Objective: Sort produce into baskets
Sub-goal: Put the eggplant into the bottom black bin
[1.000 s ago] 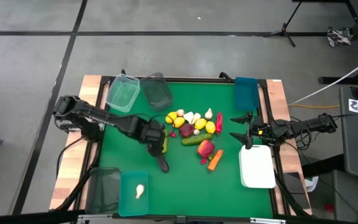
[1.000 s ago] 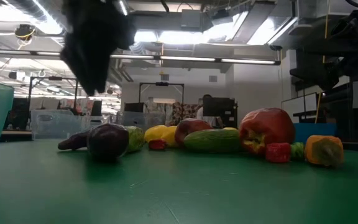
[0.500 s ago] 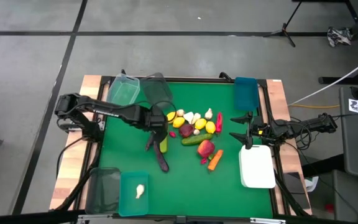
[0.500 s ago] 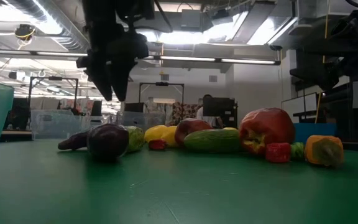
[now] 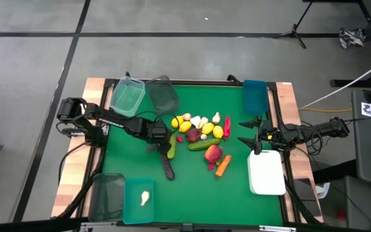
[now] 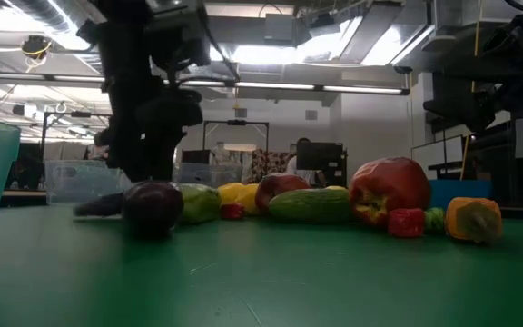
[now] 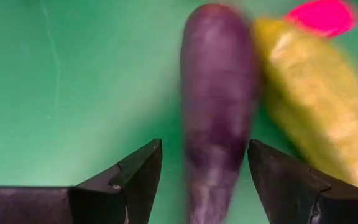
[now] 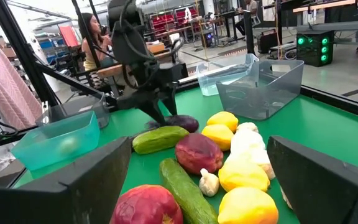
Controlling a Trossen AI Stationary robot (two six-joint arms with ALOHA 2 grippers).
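Left gripper [image 7: 204, 171] down over eggplant [image 7: 219, 112], fingers spread either side, nothing clamped. Cucumber [image 7: 309, 106] touches eggplant's far flank. Risk: one finger catches cucumber on closing, pinching both or rolling eggplant away.

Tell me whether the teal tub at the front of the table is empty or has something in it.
Not empty. The teal tub holds one small white piece, probably a garlic bulb, lying on its floor in the high view.
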